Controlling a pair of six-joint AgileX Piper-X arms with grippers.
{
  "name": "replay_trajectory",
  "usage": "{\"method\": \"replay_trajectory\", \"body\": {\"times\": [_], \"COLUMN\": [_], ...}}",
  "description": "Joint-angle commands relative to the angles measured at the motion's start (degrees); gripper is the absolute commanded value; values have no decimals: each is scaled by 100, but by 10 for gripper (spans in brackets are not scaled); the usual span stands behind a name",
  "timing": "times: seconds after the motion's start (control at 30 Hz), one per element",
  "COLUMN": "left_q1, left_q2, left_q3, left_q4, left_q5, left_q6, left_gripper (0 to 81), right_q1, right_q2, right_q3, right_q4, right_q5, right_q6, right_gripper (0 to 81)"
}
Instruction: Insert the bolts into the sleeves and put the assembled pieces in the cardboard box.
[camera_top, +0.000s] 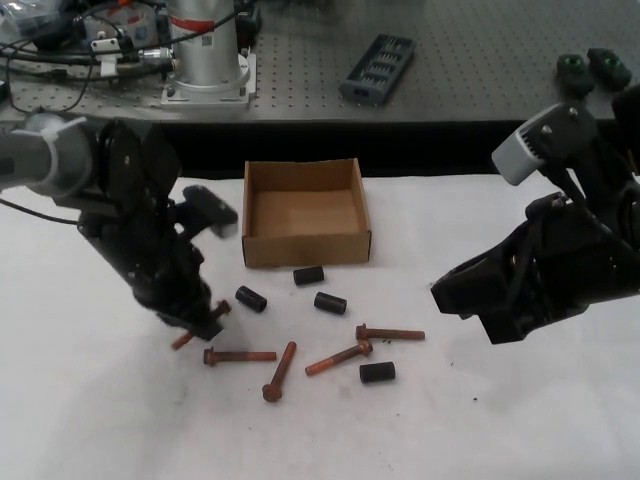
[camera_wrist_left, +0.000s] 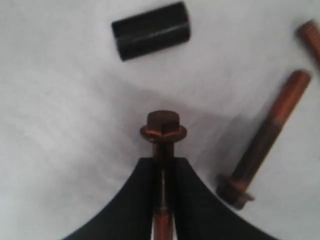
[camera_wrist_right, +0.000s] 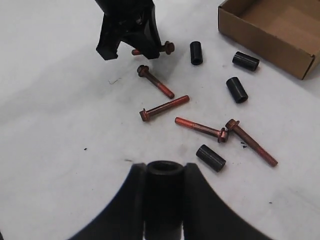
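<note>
Bolt (camera_wrist_left: 163, 131) clamped in left tool (camera_wrist_left: 163, 166).

A lab: a perforated optical breadboard (camera_top: 470, 70) spans twelve o'clock, with tangled cables (camera_top: 50, 55) at eleven o'clock.

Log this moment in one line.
left gripper: shut on bolt | right gripper: shut on sleeve | box: nothing inside | loose on cloth: four bolts, four sleeves
</note>
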Motion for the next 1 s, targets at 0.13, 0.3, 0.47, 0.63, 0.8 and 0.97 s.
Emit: {"method": "replay_trajectory", "body": {"times": [0.13,0.3,0.47,0.63,0.8,0.97], "left_q1": [263,527,534,534,534,496], "left_q2": [-925,-1922,-3004,-3395,-3394,-3394], "left_q3": [-89,702,2201,3570,4164,4245], "left_q4": [-119,-1829,-4815,-8306,-9883,-10249], "left_q5": [1739,2751,2751,2790,2790,2714], "left_q6": [-1742,-3050,-4735,-6943,-7715,-7713], "left_gripper": [6,6,6,6,6,6], "right_q1": [-26,-75,-75,-75,-31,102], "right_q2": [-71,113,521,1116,1577,1886], "right_q3": [-22,-22,-22,-9,175,746], "right_q4": [-310,-1181,-2152,-3775,-4686,-5812], "right_q5": [-219,-1378,-2213,-3438,-3768,-4017], "right_q6": [-205,136,403,1124,1248,1292], "right_gripper": [46,46,46,46,46,46]}}
